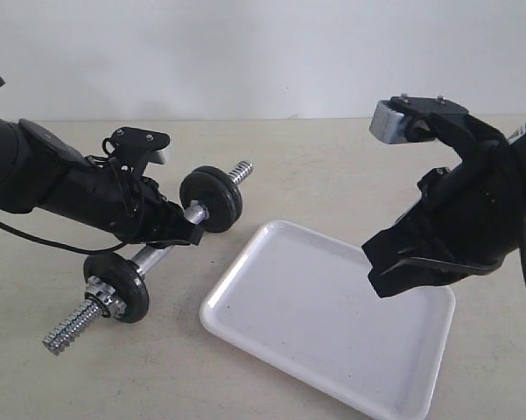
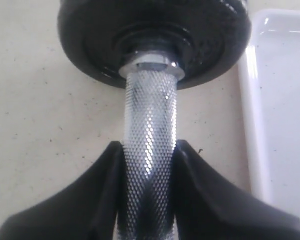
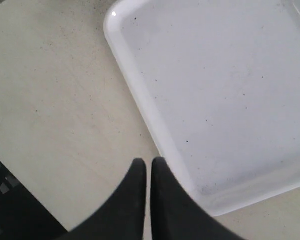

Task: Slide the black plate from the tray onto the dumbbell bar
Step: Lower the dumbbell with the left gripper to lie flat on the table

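**Black plate on the bar, tray beside it**

We start between the fingers [image 2: 102,180] of the left gripper [image 2: 149,147]. They pinch the knurled chrome middle of the dumbbell bar [image 2: 150,120], one finger on each side of it.

Just past those fingertips sits the black plate [image 2: 90,40]. It is a matte, round disc with a raised hub, threaded onto the bar and pressed against the bar's shoulder. In the exterior view the plate [image 1: 212,199] stands on edge just ahead of the left gripper [image 1: 188,232]. A short coarse threaded stub of the bar [image 1: 162,254] sticks out beyond it.

Behind the fingers, toward the bar's other end, a second black disc [image 1: 115,287] rides the bar. A silver star nut [image 1: 99,299] sits against its outer face.

Off to one side of the left fingertips, near the plate but apart from it, lies the tray [image 1: 236,289]. It is glossy white with rounded corners and a low rim. Its floor shows only white surface with a few dark specks.

The right gripper [image 3: 149,162] hangs over the table [image 3: 65,100], just outside the tray's rim [image 3: 140,100]. Its fingers [image 3: 135,185] are pressed almost together and grip nothing.
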You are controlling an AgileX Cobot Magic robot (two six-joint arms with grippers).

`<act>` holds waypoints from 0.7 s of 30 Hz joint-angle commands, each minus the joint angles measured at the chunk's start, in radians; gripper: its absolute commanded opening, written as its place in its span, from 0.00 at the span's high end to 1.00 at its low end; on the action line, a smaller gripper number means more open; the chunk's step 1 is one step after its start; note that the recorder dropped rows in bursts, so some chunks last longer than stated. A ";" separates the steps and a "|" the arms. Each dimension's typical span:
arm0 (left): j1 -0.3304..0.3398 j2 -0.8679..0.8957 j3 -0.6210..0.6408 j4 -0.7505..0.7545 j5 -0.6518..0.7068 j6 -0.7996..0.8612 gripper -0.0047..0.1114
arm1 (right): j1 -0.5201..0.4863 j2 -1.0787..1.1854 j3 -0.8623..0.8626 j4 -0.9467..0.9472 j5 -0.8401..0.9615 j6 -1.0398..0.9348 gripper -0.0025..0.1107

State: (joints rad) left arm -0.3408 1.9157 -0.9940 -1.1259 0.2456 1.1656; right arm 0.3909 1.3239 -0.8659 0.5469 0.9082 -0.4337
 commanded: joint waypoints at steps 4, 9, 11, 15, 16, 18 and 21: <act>-0.009 -0.037 -0.028 -0.045 -0.009 -0.007 0.81 | -0.002 -0.007 0.006 0.010 -0.004 -0.007 0.98; -0.009 -0.037 -0.028 -0.045 -0.031 -0.054 0.52 | -0.002 -0.007 0.006 0.010 -0.008 -0.007 0.98; -0.009 -0.037 -0.028 -0.045 -0.031 -0.054 0.50 | -0.002 -0.007 0.006 0.010 -0.008 -0.007 0.98; -0.009 -0.037 -0.028 -0.045 -0.017 -0.054 0.50 | -0.002 -0.007 0.006 0.010 -0.011 -0.007 0.98; -0.009 -0.037 -0.028 -0.045 -0.017 -0.054 0.50 | -0.002 -0.007 0.006 0.010 -0.011 -0.007 0.98; -0.009 -0.037 -0.028 -0.045 -0.012 -0.054 0.50 | -0.002 -0.007 0.006 0.010 -0.011 -0.007 0.98; -0.009 -0.046 -0.028 -0.045 0.017 -0.056 0.50 | -0.002 -0.007 0.006 0.010 -0.011 -0.007 0.98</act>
State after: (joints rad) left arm -0.3444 1.8828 -1.0218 -1.1590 0.2287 1.1196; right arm 0.3909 1.3239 -0.8659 0.5534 0.9024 -0.4337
